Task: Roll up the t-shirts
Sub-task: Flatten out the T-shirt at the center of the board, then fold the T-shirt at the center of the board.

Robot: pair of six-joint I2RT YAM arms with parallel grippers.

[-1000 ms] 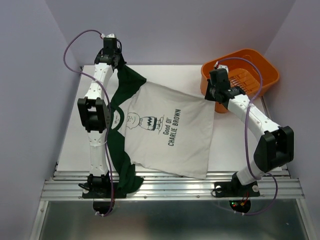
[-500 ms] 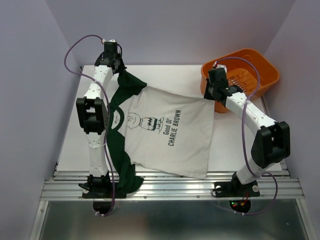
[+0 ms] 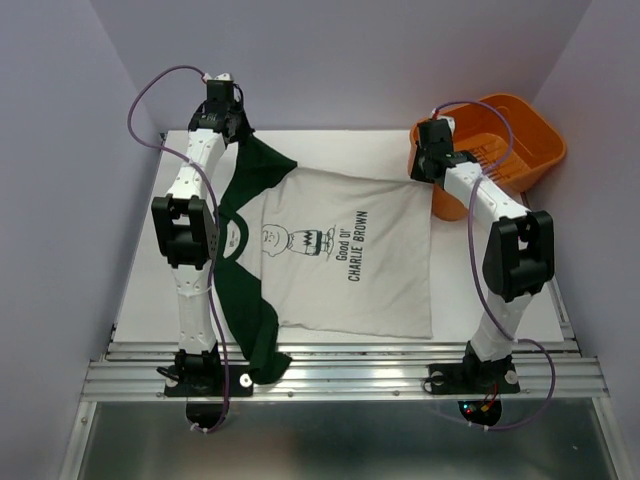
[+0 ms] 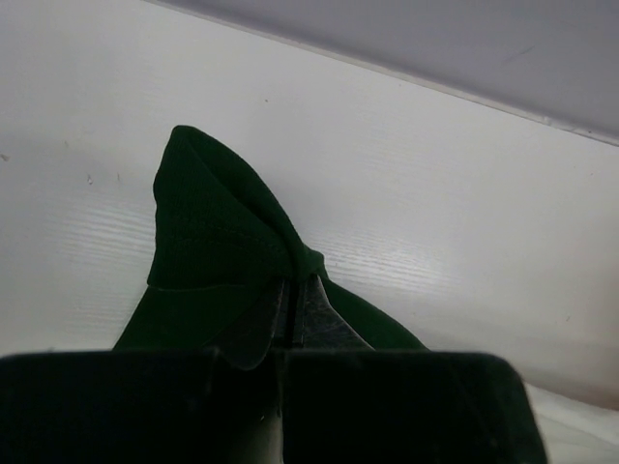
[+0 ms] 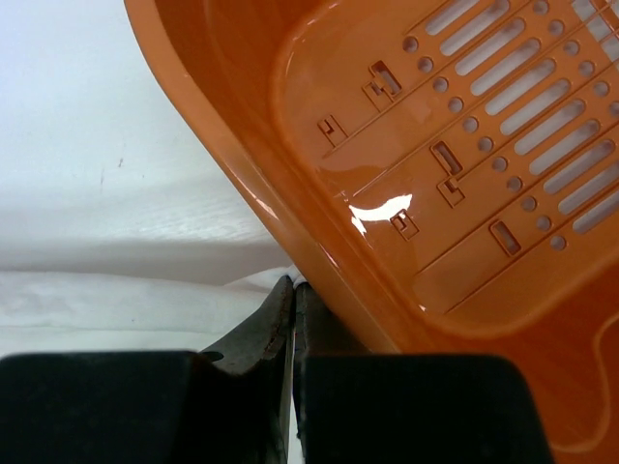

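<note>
Squeezed shut, my left gripper had a pinch of the dark green sleeve. My right gripper was shut too, on the far white corner of the t-shirt. A bit of white cloth peeked out at its tips. I held those two far spots so the cloth would be pulled flat between them.

Biggest of all was the white table. The t-shirt lay spread on it, front up, with its neck toward my left arm and its hem toward my right. Its far edge looked straight, and I think my pull did that. The other green sleeve hung over the near edge of the table, not tidy yet.

Next was the orange basket at the far right, just beside my right gripper. I could not tell if they touched. I think it was there to take the rolled shirt. Smallest was the dark lettering on the chest. It lay in plain sight, so no rolling was done yet.
</note>
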